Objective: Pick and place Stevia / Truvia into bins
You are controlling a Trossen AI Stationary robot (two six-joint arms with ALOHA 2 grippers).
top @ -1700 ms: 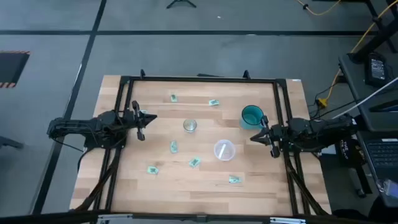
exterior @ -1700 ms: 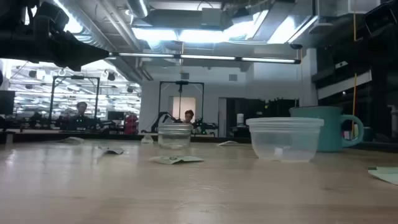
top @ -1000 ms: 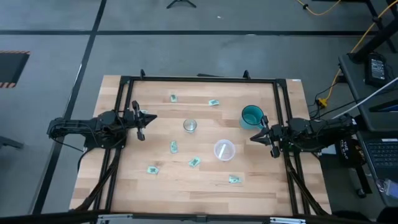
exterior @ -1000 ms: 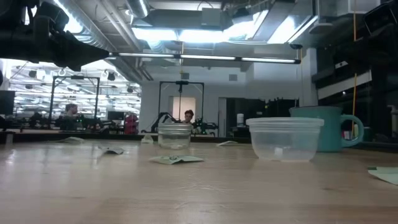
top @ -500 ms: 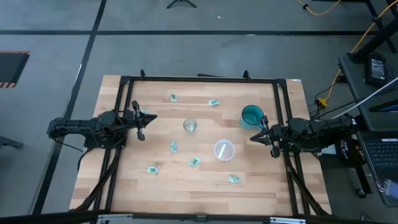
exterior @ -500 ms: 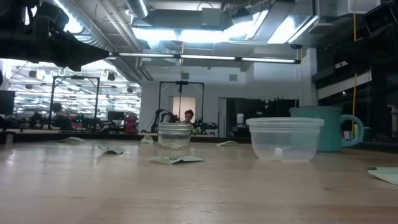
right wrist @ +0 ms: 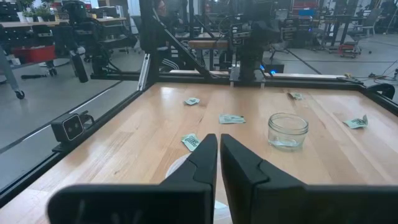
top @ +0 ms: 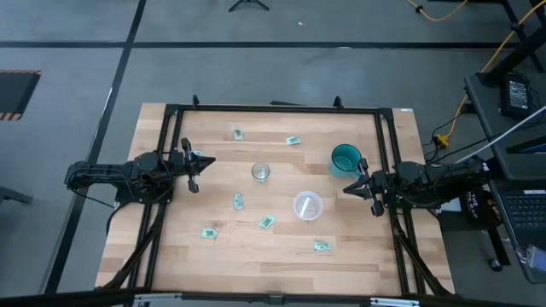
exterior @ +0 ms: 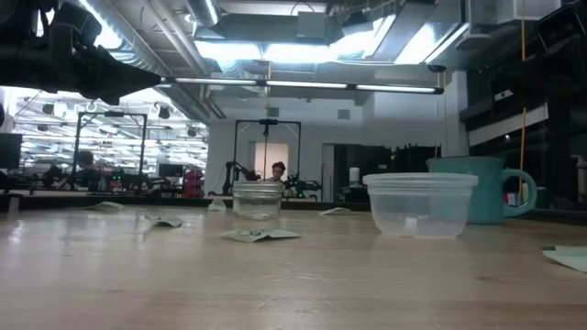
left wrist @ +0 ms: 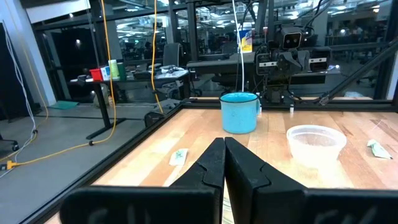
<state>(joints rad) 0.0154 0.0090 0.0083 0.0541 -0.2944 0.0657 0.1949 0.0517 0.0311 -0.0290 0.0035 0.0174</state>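
Note:
Several light green sweetener packets lie flat on the wooden table, among them one [top: 238, 201] near the middle, one [top: 267, 223] beside it and one [top: 321, 246] near the front. The little glass jar [top: 260, 172] and the wider clear plastic cup [top: 307, 205] stand upright at mid-table; both also show in the low view, the jar [exterior: 257, 199] and the cup [exterior: 420, 204]. My left gripper [top: 203, 162] is shut and empty at the table's left side. My right gripper [top: 347, 188] is shut and empty at the right side, beside the teal mug.
A teal mug [top: 345, 159] stands at the right, just behind my right gripper. More packets lie at the far side [top: 238, 134] [top: 293, 140] and front left [top: 207, 232]. A black frame [top: 273, 108] runs around the table top.

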